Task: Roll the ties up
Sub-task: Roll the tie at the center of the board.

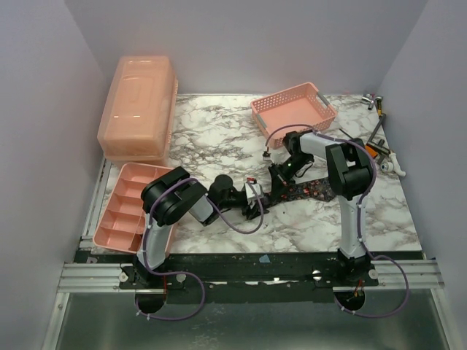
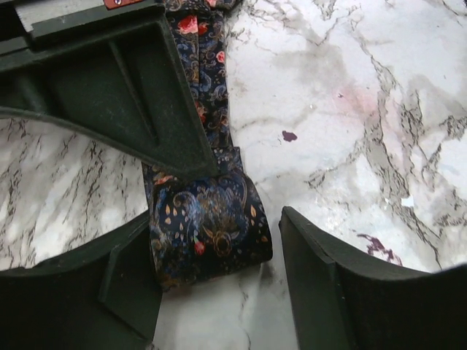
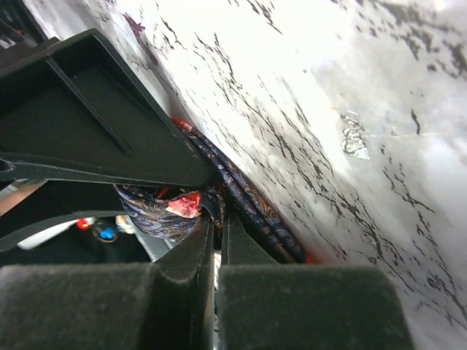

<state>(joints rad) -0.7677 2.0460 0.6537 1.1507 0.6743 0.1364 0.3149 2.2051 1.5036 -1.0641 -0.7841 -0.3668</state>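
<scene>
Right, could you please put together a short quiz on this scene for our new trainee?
1. Fill in: the left gripper is ___ around the folded end of the tie.
2. Where does the tie lie? A in the basket, B on the table, C in the tray.
3. True or false: the right gripper is shut.
Key: 1 open; 2 B; 3 true.

Robot lab, walled enclosure (image 1: 255,44), marble tabletop (image 1: 219,138), aluminium rails (image 1: 87,277)

Black-jointed white arms (image 1: 352,219), lilac cables (image 1: 235,227), ribbed black fingers (image 2: 350,292).
</scene>
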